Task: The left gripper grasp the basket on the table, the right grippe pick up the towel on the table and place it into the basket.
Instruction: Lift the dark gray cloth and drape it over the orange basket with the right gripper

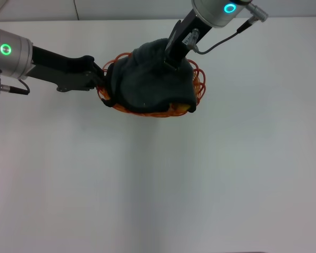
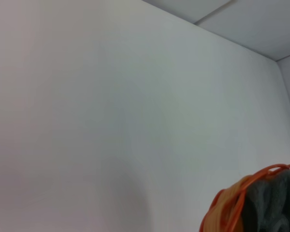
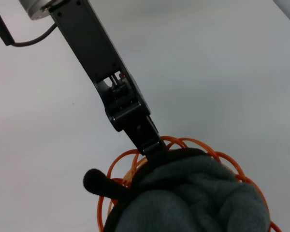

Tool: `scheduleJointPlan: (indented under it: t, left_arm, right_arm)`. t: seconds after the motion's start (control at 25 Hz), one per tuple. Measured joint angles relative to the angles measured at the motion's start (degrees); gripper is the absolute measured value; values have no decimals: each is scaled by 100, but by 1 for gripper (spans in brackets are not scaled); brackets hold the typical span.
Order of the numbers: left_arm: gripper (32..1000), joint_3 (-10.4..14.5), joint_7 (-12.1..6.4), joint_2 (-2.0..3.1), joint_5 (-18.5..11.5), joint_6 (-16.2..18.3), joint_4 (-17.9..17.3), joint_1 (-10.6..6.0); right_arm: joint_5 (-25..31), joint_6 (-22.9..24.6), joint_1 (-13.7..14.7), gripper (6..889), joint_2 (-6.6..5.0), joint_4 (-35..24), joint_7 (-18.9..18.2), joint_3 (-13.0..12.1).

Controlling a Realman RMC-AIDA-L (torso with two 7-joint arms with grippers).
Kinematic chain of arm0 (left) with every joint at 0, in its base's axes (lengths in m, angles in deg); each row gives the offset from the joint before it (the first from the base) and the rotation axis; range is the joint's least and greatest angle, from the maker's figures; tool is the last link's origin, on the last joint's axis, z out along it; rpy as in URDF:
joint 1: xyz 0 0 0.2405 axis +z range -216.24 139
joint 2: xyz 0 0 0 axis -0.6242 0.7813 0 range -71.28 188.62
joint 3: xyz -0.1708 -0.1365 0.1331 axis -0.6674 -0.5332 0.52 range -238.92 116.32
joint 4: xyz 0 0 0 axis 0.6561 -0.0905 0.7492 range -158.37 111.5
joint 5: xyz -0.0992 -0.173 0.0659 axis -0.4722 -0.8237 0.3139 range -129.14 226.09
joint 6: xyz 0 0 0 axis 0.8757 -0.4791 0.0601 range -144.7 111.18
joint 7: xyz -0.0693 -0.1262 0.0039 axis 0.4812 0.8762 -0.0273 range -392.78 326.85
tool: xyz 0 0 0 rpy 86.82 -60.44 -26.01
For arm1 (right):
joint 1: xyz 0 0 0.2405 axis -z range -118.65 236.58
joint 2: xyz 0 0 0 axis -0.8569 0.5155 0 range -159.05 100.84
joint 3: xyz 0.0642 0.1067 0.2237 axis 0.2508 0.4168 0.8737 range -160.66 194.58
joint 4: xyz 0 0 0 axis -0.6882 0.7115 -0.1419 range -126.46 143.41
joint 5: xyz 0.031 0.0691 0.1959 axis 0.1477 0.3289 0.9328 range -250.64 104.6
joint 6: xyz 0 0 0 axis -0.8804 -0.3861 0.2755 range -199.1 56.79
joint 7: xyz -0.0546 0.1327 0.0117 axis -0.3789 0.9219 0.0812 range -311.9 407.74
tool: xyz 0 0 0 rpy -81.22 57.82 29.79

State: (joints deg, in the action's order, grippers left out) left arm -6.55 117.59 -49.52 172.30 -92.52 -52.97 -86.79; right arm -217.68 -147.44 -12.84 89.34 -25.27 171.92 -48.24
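The orange wire basket (image 1: 199,81) is held above the white table (image 1: 158,184) at the back middle. The dark grey-green towel (image 1: 147,79) lies heaped in it and hangs over its rim. My left gripper (image 1: 102,80) reaches in from the left and is shut on the basket's left rim. My right gripper (image 1: 173,62) comes down from the back and is shut on the top of the towel. The right wrist view shows the left gripper (image 3: 154,147) clamped on the basket (image 3: 222,158), with the towel (image 3: 198,198) and its black loop (image 3: 94,181). The left wrist view catches the basket (image 2: 229,200) and towel (image 2: 276,203).
The table (image 2: 111,121) spreads bare white in front of the basket and to both sides. Its far edge runs just behind the basket. A thin grey cable (image 1: 221,39) hangs from the right wrist above the towel.
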Motion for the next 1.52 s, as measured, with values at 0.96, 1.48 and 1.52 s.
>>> scheduleJointPlan:
  t: [0.96, 1.48, 1.52]
  left_arm:
    - [86, -11, -10, 0, 2, 20, 0, 34]
    - [86, 0, -16, 0, 19, 35, 1, 47]
    - [86, 0, -17, 0, 20, 36, 1, 50]
  right_arm:
    - [164, -121, -25, 271, 3, -61, -73, -3]
    - [193, -180, -61, 776, 12, -70, -138, -11]
    - [193, -181, -61, 799, 12, -71, -139, -11]
